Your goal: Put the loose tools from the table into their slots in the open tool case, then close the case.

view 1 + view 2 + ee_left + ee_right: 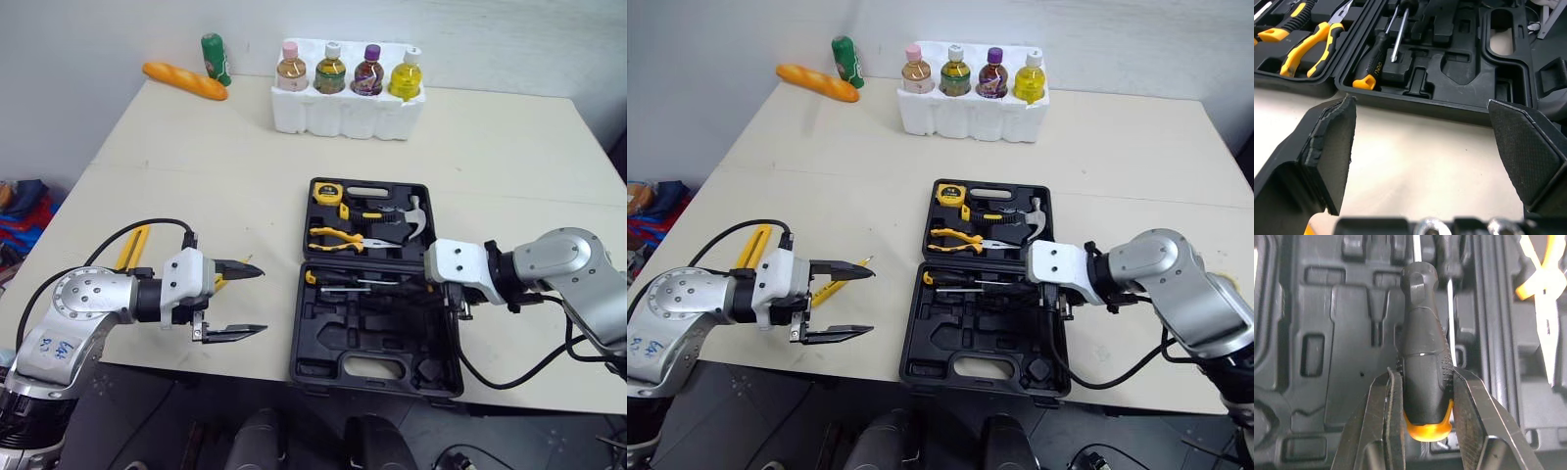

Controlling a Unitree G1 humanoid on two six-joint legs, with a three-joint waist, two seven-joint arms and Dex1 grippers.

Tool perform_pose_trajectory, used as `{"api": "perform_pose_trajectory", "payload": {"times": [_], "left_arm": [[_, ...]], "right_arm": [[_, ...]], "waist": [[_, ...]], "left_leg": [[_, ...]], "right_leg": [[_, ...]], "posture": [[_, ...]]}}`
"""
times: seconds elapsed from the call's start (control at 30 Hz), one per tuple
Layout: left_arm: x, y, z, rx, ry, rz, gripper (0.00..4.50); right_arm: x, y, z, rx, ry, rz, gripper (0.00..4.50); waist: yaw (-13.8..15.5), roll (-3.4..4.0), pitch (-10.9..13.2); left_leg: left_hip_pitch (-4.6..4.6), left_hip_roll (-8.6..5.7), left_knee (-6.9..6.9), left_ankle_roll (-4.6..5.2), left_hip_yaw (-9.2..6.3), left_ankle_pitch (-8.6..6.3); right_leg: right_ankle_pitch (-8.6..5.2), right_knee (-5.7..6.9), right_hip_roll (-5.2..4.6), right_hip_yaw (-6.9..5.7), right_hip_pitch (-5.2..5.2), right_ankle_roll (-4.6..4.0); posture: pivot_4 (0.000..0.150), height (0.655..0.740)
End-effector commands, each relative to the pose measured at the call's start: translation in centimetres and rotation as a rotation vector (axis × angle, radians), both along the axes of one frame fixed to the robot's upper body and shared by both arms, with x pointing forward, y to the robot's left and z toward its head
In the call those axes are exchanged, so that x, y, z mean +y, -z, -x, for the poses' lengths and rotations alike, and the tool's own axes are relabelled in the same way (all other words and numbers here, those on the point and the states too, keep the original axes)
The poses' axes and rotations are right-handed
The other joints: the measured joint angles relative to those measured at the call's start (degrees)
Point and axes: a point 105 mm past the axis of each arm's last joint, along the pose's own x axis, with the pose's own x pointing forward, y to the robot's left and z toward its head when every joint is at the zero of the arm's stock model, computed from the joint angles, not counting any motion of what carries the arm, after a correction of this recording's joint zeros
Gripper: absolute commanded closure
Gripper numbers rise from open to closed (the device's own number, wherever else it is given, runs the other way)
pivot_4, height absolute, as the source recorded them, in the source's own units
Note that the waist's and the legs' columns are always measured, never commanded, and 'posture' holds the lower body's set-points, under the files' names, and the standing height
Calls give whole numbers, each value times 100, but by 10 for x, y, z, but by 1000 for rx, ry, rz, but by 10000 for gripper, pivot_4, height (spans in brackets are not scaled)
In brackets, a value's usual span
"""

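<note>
The open black tool case lies at the table's front centre. Its far half holds a tape measure, yellow pliers and a hammer. One screwdriver rests in the near half. My right gripper hangs over that near half, shut on a black screwdriver with an orange end cap. My left gripper is open and empty, left of the case, with its fingers pointing toward it. A yellow tool lies on the table behind and under the left gripper.
A white foam holder with several bottles stands at the back. A bread loaf and a green bottle lie at the back left. The table's front edge runs just below the case.
</note>
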Motion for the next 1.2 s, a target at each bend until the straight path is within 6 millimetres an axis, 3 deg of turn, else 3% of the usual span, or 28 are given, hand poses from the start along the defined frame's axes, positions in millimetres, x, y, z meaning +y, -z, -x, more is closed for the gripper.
{"api": "perform_pose_trajectory", "payload": {"times": [0.03, 0.23, 0.8, 0.93, 0.97, 1.07, 1.13, 1.2], "left_arm": [[0, -10, 1, -55, -1, -8, 0], [7, -14, -6, -80, -8, -36, 0], [2, -9, -4, -95, -6, -28, 0], [1, -9, -4, -94, -6, -23, 0], [1, -9, -4, -92, -6, -24, 0], [1, -7, 0, -50, -1, -20, 0], [2, -7, 3, -42, 5, -17, 0], [1, -11, 3, -57, -3, 6, 0]], "right_arm": [[-4, 0, 1, -15, -25, 49, 35728], [-6, 2, -5, -5, 20, 19, 35728], [-17, 7, -7, -14, 32, 69, 35729], [-14, 13, 3, 86, 42, 49, 35729], [-14, 12, 3, 76, 37, 49, 25499], [-11, 3, -9, -21, 54, 28, 14172], [-16, -6, -8, -27, 43, 40, 7232], [-20, -13, -4, -15, 35, 38, 7232]], "waist": [[-2, 0, 0], [-1, 0, 0], [-1, 0, 0], [0, 0, 0], [0, -1, -1], [-8, -1, -1], [-18, -1, -1], [-11, -1, -1]], "left_leg": [[0, 0, 0, 0, 2, 0], [3, 2, 1, -1, 4, 0], [5, 1, 1, 0, 11, 0], [5, 1, 2, 0, 11, 0], [6, 2, 2, 0, 10, 0], [7, 3, 2, 0, 8, 0], [7, 3, 2, 0, 11, 0], [7, 2, 2, 0, 12, 0]], "right_leg": [[0, 0, 0, 0, 0, 0], [0, 3, 1, -1, 0, 0], [0, 10, 1, -2, -4, 0], [0, 12, 1, -2, -4, 0], [0, 13, 1, -2, -3, 0], [0, 12, 0, -1, -2, 0], [0, 13, 0, -1, -3, 0], [0, 14, 0, 0, -4, 0]], "posture": [[1500, 7400], [1500, 7400], [1500, 7400], [1500, 7400], [1500, 7400], [1500, 7400], [1500, 7400], [1500, 7400]]}}
